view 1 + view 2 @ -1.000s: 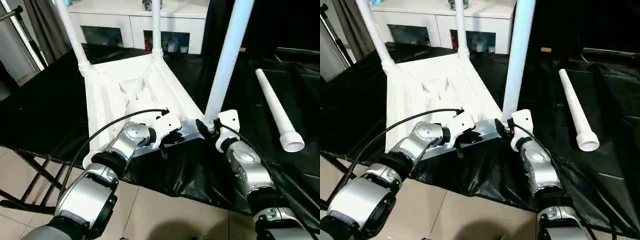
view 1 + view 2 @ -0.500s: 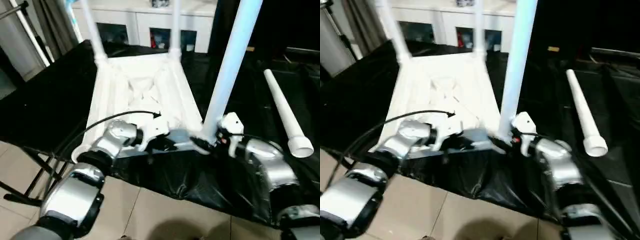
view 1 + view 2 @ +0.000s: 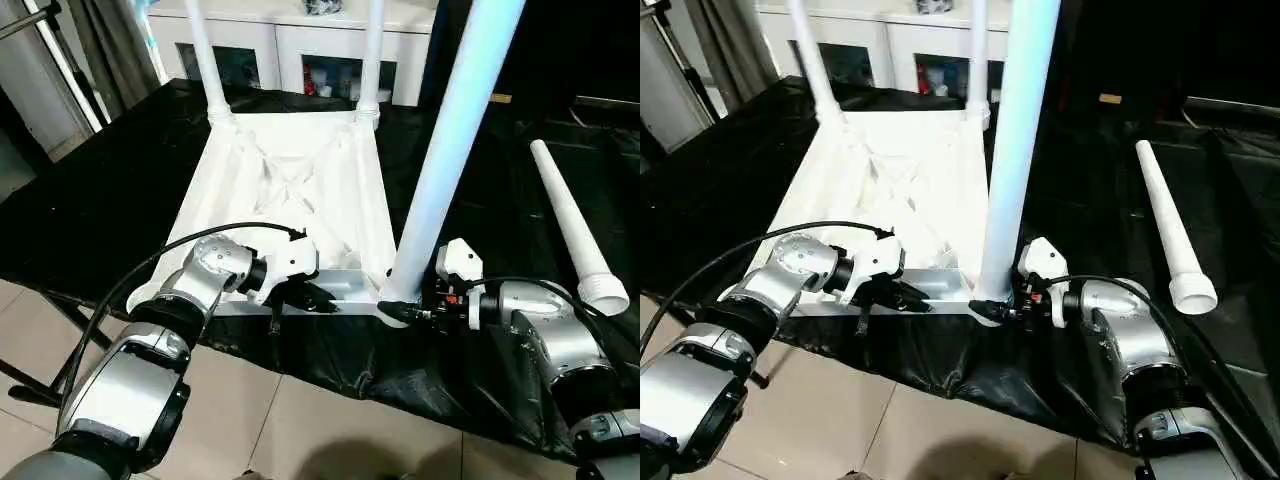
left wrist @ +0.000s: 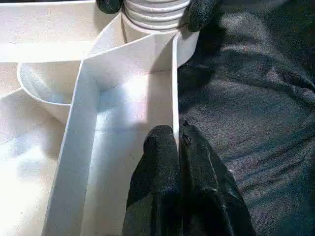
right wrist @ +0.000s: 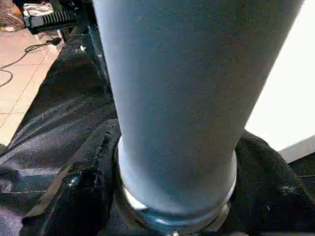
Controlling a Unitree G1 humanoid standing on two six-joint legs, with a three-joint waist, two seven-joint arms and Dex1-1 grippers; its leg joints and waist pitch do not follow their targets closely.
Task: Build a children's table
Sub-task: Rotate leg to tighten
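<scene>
While the upturned tabletop (image 3: 300,190) lies centre on the black cloth, left gripper (image 4: 176,147) pinches its stiff, light near rim and right gripper (image 3: 405,310) clasps the smooth near-right leg (image 3: 445,150) at its base.

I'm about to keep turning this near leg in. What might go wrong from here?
1. The right gripper holds the near leg at its very base, so the tall leg could lean or cross-thread in its corner socket.
2. The left gripper pinches only a thin rim of the tabletop, which may slip.
3. The loose leg could roll if the cloth shifts.
</scene>
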